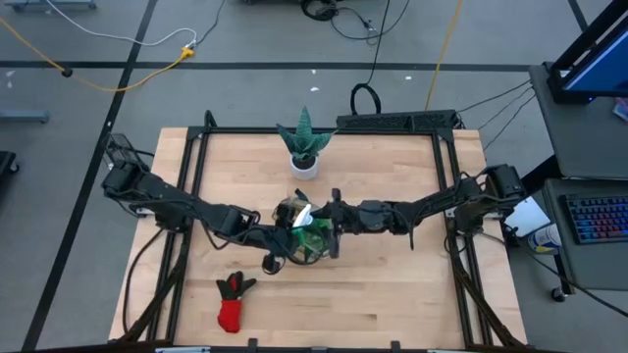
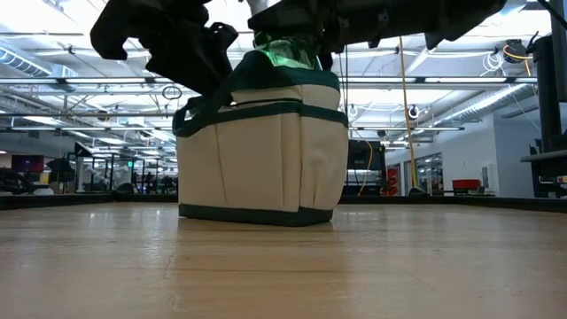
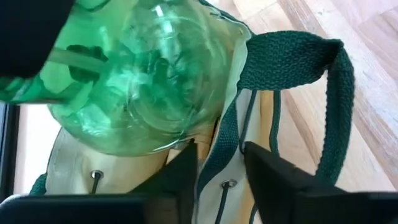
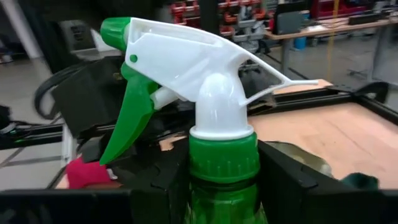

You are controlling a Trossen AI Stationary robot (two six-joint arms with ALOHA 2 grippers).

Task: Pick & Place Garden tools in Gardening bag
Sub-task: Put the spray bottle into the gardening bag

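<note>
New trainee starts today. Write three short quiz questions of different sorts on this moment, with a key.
1. True or false: the right gripper is shut on the neck of the spray bottle.
2. Where does the red-black glove lie? A) inside the gardening bag B) on the table, on the near side of the bag from the potted plant C) against the potted plant
3. Fill in: the left gripper has its fingers on either side of the bag's ____.

Key: 1 true; 2 B; 3 rim, by the green handle.
</note>
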